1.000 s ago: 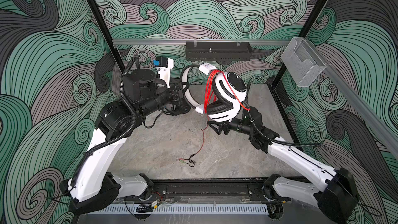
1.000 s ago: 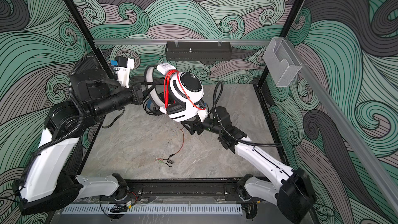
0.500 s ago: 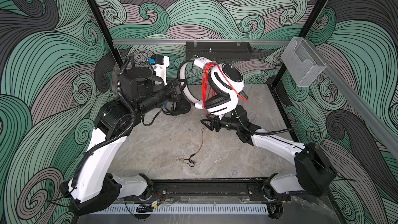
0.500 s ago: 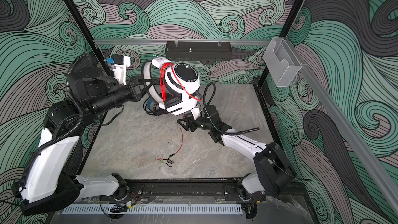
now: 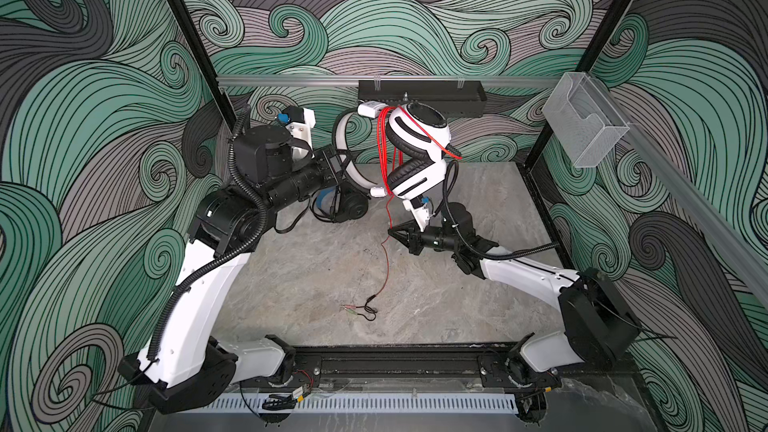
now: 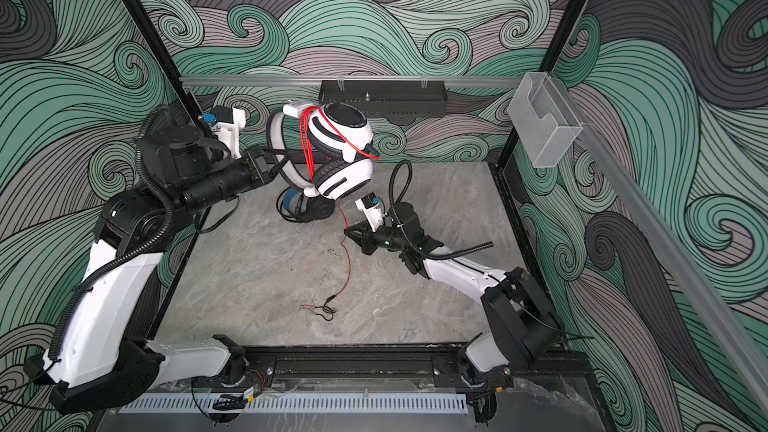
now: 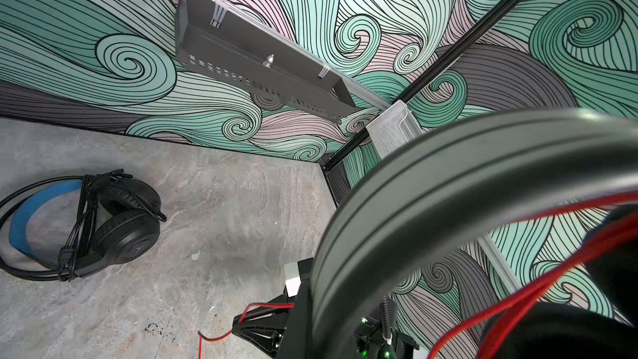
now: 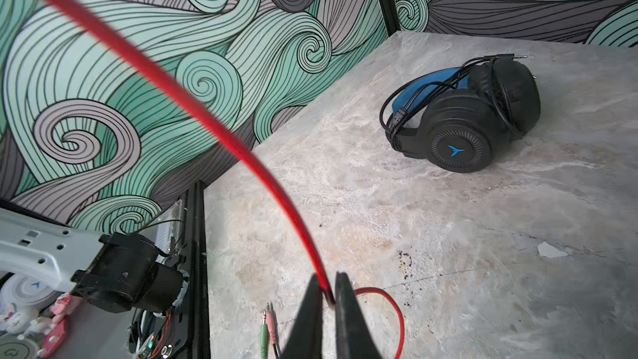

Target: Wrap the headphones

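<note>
A grey marbled tabletop [image 5: 299, 284] sits inside walls [image 5: 415, 14] painted with green and grey swirls. The white headset [image 5: 417, 147] hangs in the air over the far middle of the table. Its two cups sit close together and its headband arches out to the left. The red cable [image 5: 383, 151] is looped several times across the headset between band and cups, and one strand crosses the upper cup. A loose tail drops to the table and ends in green and pink plugs [image 5: 347, 307] near the middle.

The left gripper [image 5: 345, 163] reaches in from the left and is clamped on the headband, bearing the headset. In the left wrist view the band fills much of the right side and is blurred, so the pads are hard to make out, but the grip looks firm. The right gripper [image 8: 327, 283] is low, just right of the hanging tail, with its jaws pinched closed on that red strand.

The black headset [image 5: 347, 207] lies on the table at the far left of middle, under the white one's band. Its blue lining shows and its black cable [image 7: 81, 222] is wound across it. A black tray [image 5: 419, 95] hangs on the far rail. A clear holder [image 5: 582, 130] is fixed to the right rail.
</note>
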### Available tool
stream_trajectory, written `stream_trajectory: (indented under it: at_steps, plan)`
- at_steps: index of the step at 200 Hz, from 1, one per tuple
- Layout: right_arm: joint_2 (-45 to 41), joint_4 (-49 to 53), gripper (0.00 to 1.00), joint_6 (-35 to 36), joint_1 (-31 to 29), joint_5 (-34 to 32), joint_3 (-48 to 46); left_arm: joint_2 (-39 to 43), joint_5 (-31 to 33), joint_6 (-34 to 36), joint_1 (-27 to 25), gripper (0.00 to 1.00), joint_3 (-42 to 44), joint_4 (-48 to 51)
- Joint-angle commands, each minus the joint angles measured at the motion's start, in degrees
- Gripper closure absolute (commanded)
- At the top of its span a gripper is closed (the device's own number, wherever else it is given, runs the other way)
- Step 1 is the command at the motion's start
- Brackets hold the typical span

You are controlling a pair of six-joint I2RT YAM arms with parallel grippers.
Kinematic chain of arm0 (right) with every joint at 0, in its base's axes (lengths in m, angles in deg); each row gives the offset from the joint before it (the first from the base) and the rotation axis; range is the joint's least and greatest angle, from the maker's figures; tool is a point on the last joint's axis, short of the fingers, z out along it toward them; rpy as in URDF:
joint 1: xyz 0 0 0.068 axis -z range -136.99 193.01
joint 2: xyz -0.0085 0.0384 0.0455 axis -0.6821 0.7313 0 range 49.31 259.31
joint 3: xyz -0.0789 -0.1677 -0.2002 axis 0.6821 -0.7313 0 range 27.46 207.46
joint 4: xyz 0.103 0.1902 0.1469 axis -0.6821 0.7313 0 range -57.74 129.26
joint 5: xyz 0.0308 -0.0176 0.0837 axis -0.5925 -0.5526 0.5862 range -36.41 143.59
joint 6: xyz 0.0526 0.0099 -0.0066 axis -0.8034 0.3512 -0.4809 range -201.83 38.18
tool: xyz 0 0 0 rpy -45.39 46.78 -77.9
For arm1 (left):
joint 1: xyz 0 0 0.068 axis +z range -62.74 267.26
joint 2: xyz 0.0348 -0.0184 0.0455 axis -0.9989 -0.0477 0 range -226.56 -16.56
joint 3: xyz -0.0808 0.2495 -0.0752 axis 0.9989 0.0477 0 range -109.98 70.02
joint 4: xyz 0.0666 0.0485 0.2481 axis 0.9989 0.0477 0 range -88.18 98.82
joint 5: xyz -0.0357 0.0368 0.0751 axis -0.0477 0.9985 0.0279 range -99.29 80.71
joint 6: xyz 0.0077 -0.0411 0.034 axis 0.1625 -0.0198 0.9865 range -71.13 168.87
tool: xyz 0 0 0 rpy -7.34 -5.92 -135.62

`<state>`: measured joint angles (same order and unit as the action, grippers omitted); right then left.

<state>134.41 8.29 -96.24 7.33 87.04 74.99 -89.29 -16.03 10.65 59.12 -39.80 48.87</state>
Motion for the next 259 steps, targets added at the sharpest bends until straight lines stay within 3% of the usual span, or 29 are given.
stream_trajectory:
  at_steps: [1, 43, 76, 98, 108, 118, 187, 235, 259]
  plan:
    - [-1.8, -0.4, 1.00, 1.5, -0.3, 0.5, -1.2, 1.8, -2.8, -3.7, 1.1, 1.00, -1.1, -6.8]
    - [-7.9, 8.5, 0.99, 5.5, -2.1, -2.6, -2.3, 0.4, -4.4, -4.1, 2.2, 1.00, -1.6, -9.1]
    - [-9.7, 8.0, 0.52, 4.7, -2.7, -5.0, -3.9, -0.7, -6.5, -3.3, 2.3, 1.00, -2.4, -9.7]
    - [-7.7, 5.3, 0.37, 3.8, -2.7, -4.9, -3.3, -1.3, -8.9, -3.3, 2.3, 1.00, -2.6, -10.4]
    - [-6.3, 4.3, 0.21, 2.9, -2.6, -4.9, -2.3, -1.4, -9.5, -3.3, 2.3, 1.00, -2.8, -10.4]
    - [-4.6, 3.1, 0.14, 2.0, -2.3, -4.7, -1.4, -1.4, -10.0, -3.2, 2.3, 1.00, -2.9, -10.5]
    - [7.0, -6.6, 0.09, -2.8, 0.4, -2.1, 4.4, -1.8, -10.8, -4.4, 2.3, 1.00, -4.3, -9.7]
    - [11.5, -9.6, 0.15, -2.2, 0.4, 5.0, 8.6, -1.8, -10.9, -4.9, 2.3, 1.00, -4.3, -9.4]
    - [12.3, -8.9, 0.17, -2.2, 0.4, 4.8, 9.4, -1.8, -10.8, -5.3, 2.3, 1.00, -4.3, -9.5]
